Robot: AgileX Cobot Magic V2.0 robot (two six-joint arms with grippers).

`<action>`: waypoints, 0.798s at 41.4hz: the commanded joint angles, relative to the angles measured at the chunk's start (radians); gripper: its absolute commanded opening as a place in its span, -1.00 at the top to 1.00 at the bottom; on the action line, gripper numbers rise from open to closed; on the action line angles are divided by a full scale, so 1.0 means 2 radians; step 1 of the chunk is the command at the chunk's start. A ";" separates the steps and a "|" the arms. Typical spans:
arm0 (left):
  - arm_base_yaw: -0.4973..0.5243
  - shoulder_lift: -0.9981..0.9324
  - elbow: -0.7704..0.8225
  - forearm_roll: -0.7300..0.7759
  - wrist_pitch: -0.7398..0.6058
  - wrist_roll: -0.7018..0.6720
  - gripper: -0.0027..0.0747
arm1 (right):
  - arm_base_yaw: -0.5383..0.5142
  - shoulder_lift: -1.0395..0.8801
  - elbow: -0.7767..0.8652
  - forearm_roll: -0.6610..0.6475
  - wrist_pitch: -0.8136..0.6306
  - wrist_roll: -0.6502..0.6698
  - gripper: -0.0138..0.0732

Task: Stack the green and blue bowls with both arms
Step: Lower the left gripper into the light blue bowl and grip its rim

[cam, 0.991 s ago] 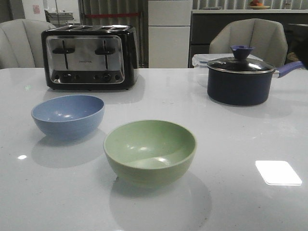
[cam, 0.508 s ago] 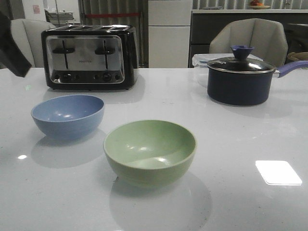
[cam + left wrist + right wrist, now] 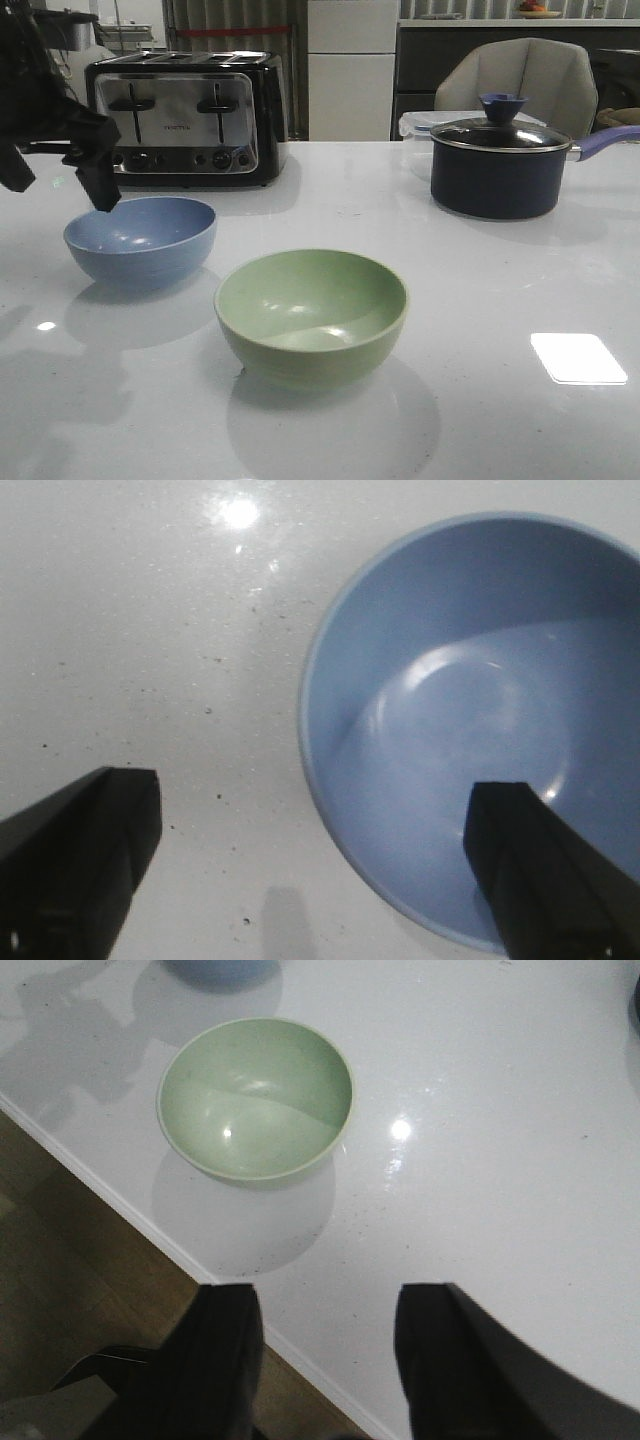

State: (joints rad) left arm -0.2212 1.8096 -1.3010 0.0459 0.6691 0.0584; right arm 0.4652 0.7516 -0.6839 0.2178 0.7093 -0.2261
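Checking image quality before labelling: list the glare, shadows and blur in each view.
Front view: a bright rectangular glare patch on the glossy white table; soft shadows beneath the dusty blue round bowl and pale green round bowl; the left gripper is dark, lacking detail. Left wrist view: a ceiling light reflection; black fingers blurred. Right wrist view: small glints; fingers out of focus.

The left arm [image 3: 40,90] is black and blocky; both grippers [image 3: 310,880] [image 3: 325,1360] have plain matte black, wedge-shaped fingers [image 3: 70,860].

Two bowls, one blue bowl [image 3: 140,240] and one green bowl [image 3: 311,315]; one toaster [image 3: 186,118]; one saucepan [image 3: 500,165]
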 commanded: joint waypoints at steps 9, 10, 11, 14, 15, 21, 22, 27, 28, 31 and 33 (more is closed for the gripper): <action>0.017 0.037 -0.040 -0.023 -0.029 -0.008 -0.68 | 0.000 -0.003 -0.014 -0.001 -0.031 -0.006 -0.31; 0.017 0.040 -0.040 -0.028 -0.030 -0.008 -0.65 | 0.000 -0.003 -0.014 -0.001 -0.031 -0.006 -0.31; 0.017 0.041 -0.040 -0.035 -0.033 -0.008 -0.59 | 0.000 -0.003 -0.014 -0.001 -0.031 -0.006 -0.31; 0.017 0.047 -0.040 -0.055 -0.039 -0.008 -0.44 | 0.000 -0.003 -0.014 -0.001 -0.031 -0.006 -0.31; 0.017 0.047 -0.040 -0.068 -0.041 -0.008 -0.37 | 0.000 -0.003 -0.014 -0.001 -0.031 -0.006 -0.31; 0.017 0.048 -0.040 -0.092 -0.048 -0.008 -0.03 | 0.000 -0.003 -0.014 -0.001 -0.031 -0.006 -0.31; 0.017 0.048 -0.040 -0.092 -0.048 -0.008 0.03 | 0.000 -0.003 -0.014 -0.001 -0.031 -0.006 -0.31; 0.017 0.048 -0.040 -0.092 -0.048 -0.008 0.29 | 0.000 -0.003 -0.014 -0.001 -0.031 -0.006 -0.31; 0.017 0.048 -0.040 -0.092 -0.048 -0.008 0.35 | 0.000 -0.003 -0.014 -0.001 -0.031 -0.006 -0.31; 0.017 0.048 -0.040 -0.092 -0.049 -0.008 0.50 | 0.000 -0.003 -0.014 -0.001 -0.031 -0.006 -0.31; 0.017 0.048 -0.040 -0.092 -0.049 -0.007 0.59 | 0.000 -0.003 -0.014 -0.001 -0.031 -0.006 -0.31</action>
State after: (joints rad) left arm -0.1898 1.9573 -1.3485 -0.1216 0.6161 0.0527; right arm 0.4652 0.7516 -0.6839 0.2174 0.7100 -0.2261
